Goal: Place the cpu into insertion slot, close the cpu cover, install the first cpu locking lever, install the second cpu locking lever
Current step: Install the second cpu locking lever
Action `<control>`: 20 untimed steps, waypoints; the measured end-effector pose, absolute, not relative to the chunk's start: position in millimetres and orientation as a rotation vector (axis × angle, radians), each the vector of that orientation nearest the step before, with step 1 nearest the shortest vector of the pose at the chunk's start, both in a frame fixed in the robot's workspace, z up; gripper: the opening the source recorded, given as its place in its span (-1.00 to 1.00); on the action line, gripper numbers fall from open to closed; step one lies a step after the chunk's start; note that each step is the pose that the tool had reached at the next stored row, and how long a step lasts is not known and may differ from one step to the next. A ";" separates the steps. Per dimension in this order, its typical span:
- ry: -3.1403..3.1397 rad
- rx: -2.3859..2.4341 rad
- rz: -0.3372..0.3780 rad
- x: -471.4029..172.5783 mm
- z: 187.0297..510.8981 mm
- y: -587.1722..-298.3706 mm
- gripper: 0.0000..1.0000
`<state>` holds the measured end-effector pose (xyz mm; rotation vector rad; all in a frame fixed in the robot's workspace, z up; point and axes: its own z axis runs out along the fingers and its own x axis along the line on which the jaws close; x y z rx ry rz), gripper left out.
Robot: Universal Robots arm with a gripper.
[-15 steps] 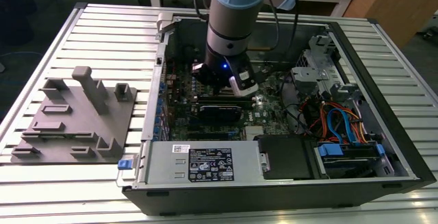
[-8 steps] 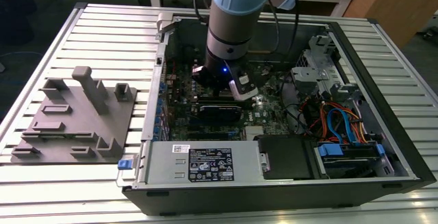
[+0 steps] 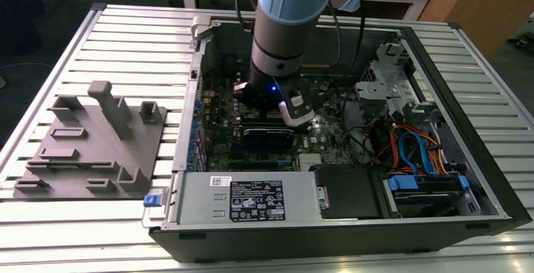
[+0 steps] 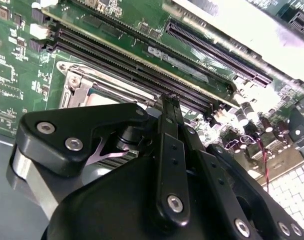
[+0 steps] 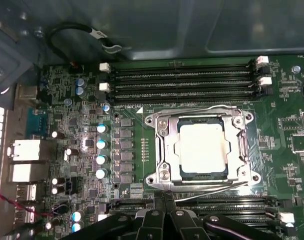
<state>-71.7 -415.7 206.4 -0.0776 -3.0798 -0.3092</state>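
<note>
Two banks of black memory slots (image 5: 181,80) flank the insertion slot (image 5: 159,150), where the cpu (image 5: 201,147) sits under the lowered cpu cover (image 5: 239,145), just beyond the end effector (image 5: 164,202), its fingers pressed together, empty.

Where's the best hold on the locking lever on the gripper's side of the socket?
The locking lever is a thin wire lying close along the cpu cover; probably grip its free end from above, straddling the wire crosswise.
</note>
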 end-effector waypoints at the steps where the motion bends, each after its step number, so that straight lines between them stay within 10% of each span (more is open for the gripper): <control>1: -3.080 -0.078 -0.311 -71.8 206.2 -416.8 -0.79; 20: -3.070 -0.076 -0.384 -77.4 198.3 -419.0 -0.79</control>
